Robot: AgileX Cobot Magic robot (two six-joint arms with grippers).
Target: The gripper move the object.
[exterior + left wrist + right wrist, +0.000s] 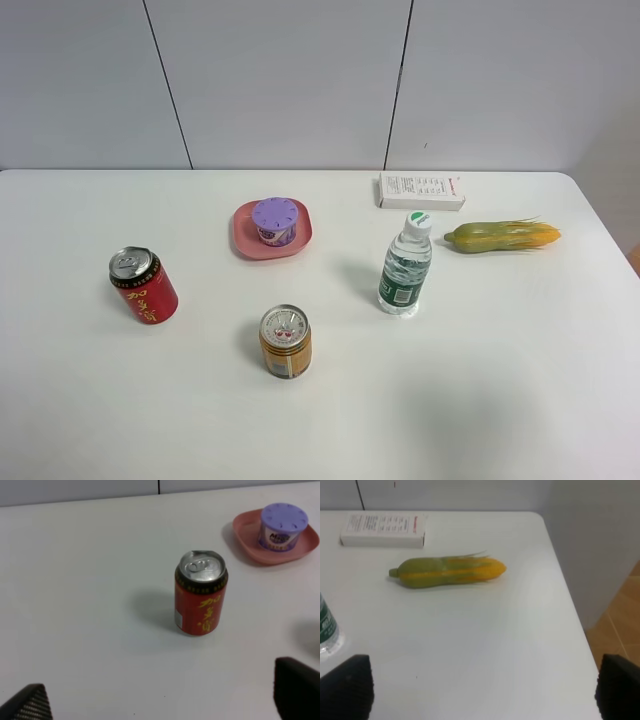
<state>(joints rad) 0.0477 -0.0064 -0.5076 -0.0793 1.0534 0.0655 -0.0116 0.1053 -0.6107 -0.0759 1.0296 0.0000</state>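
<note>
Purple-lidded tub (274,221) sits on pink plate (243,238); both grippers' fingers (296,690) spread wide, tips cropped.

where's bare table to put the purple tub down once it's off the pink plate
Widest bare stretch: the near edge of the table, in front of the gold can and bottle. Also free: the far left corner behind the red can. Crowded: around the white box and corn. The purple tub sits on the pink plate.

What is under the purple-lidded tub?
The tub stands on a pink plate, which rests on the white table. The plate's middle is covered by the tub, and the lid hides the contents.
</note>
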